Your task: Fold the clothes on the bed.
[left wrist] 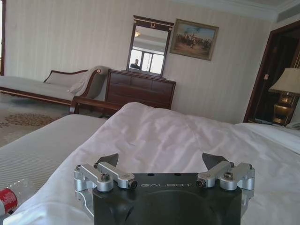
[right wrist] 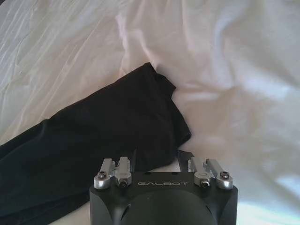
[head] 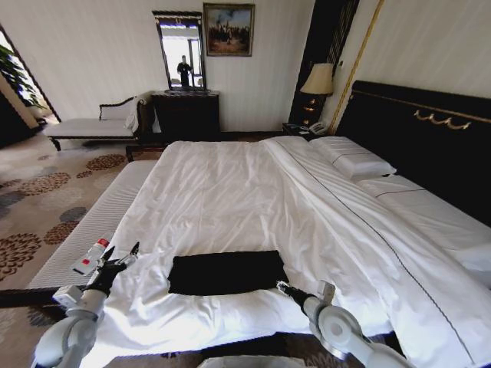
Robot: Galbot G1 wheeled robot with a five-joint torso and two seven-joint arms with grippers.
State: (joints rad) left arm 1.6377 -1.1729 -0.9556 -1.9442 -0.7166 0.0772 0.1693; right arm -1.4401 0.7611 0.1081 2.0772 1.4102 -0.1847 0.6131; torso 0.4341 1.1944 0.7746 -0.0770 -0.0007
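The right gripper (head: pixel 281 287), jaws apart, sits at the near right corner of the black T-shirt (head: pixel 226 272). The left gripper (head: pixel 121 257), jaws apart, hovers clear of it. The shirt lies as a compact rectangle on the bed (head: pixel 230 192); folding appears largely done.

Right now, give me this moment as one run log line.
T-shirt: folded rectangle, near edge of bed | left gripper: open, apart from shirt, left side | right gripper: open, at shirt's right end
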